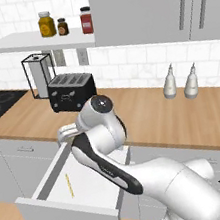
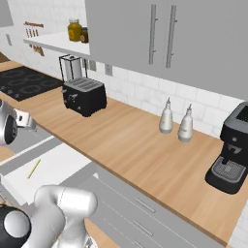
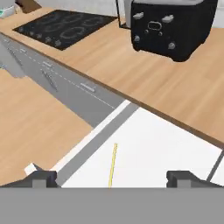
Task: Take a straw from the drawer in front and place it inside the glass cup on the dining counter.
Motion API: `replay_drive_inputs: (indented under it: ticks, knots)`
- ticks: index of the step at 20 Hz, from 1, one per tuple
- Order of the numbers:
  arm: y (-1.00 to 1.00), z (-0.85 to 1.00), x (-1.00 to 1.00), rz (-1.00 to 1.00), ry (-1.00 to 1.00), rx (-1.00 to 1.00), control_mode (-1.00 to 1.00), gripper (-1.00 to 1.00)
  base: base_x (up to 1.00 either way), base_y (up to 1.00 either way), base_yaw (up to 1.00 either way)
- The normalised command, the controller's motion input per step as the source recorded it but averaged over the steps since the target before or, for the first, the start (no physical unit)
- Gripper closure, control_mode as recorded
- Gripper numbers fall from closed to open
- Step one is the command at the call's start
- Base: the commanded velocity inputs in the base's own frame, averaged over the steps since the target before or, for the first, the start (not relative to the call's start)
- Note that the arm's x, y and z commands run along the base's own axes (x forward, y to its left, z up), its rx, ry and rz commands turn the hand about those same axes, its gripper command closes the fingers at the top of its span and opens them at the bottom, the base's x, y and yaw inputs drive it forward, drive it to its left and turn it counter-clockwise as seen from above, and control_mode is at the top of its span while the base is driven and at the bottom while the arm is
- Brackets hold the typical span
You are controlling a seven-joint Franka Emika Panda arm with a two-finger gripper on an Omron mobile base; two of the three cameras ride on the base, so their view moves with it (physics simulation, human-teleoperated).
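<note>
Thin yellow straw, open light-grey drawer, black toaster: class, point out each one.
Thin yellow straw (image 3: pixel 112 165), hand view, mid-length of the stick.
Open light-grey drawer (image 1: pixel 68 213), left base view, its flat front panel.
Black toaster (image 2: pixel 85 97), right base view, its front face.

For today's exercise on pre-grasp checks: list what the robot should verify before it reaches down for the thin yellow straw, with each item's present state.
1. Wide light-grey drawer with white inside pulled open: ok.
2. Thin yellow straw lies flat on the drawer floor, nothing on it: ok.
3. Two-finger gripper open, fingertips apart: ok.
4. Straw falls between the fingertips in the hand view: ok.
5. Gripper low enough to close on the straw: not ok, it is above the drawer.
6. Black toaster clear of the descent: ok.
</note>
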Motion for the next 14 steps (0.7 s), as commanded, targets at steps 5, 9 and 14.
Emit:
replay_drive_inputs:
  ticks: [5,9,14]
  knots:
    - [0.12,-0.72,-0.04,-0.39,0.58,0.00,-1.00,-1.00,0.00,0.00,0.00]
    - [0.01,-0.98,-0.07,-0.10,0.30,0.00,-1.00,-1.00,0.00,0.00,0.00]
    - [0.15,-0.83,-0.08,0.01,0.09,-0.02,-1.00,-1.00,0.00,0.00,0.00]
